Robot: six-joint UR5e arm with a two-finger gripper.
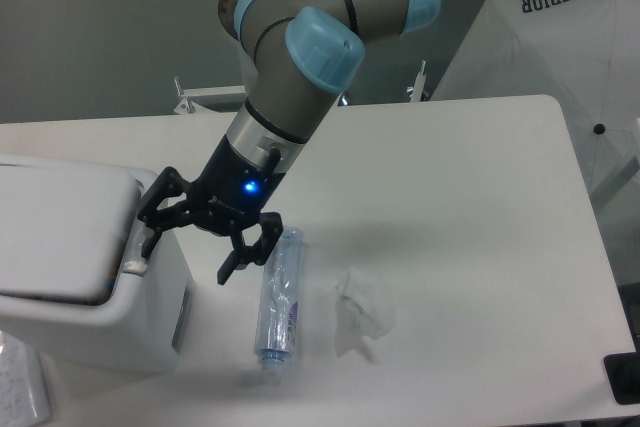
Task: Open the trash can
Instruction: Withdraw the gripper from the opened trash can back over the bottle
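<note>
The white boxy trash can (90, 297) stands at the left of the table. Its flat lid (55, 227) is tilted up at the right edge, with a dark gap showing beneath it along the front. My gripper (190, 247) is open, its black fingers spread wide. One fingertip (150, 237) rests at the can's right rim, by the grey push tab (133, 267). The other finger (232, 263) hangs over the table beside the bottle. Nothing is held between the fingers.
A clear plastic bottle (280, 292) lies on the table just right of the gripper. A crumpled white wrapper (362, 312) lies further right. A white umbrella-like cover (560, 57) stands beyond the table's right edge. A paper sheet (20, 387) sits at the bottom left.
</note>
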